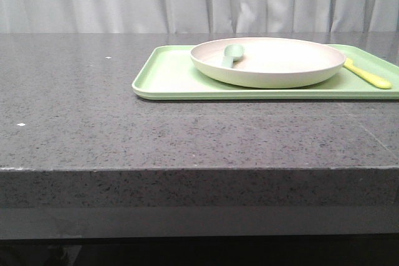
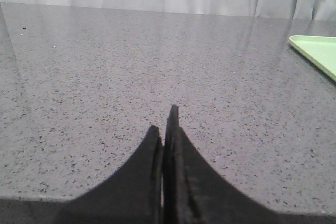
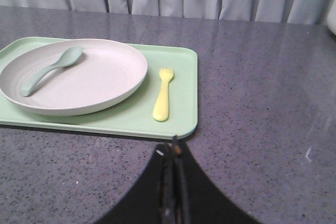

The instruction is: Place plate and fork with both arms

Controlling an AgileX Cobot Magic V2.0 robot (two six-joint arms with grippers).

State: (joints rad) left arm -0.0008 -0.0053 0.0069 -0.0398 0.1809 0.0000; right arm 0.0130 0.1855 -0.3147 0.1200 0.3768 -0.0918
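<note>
The plate (image 1: 268,61) is big and round, pale pink-cream, not shiny, with a low raised rim. It sits on a flat light-green tray (image 1: 168,79) with rounded corners, which lies on the right side of the tabletop (image 1: 75,110), toward the far edge. A soft green spoon (image 1: 230,56) lies inside the plate, on its left part. The fork (image 1: 368,76) is small, pale yellow and looks like plastic, with short tines. It lies flat on the tray, just beside the plate on the right, near the tray's right rim. The tabletop is dark gray stone with tiny specks and a smooth, slightly shiny face. The left pincer (image 2: 165,129) is black, with its two fingers pressed together and nothing between them, low over the bare left part of the tabletop. The right pincer (image 3: 173,156) is also squeezed closed and holds nothing, near the tray's front edge.
</note>
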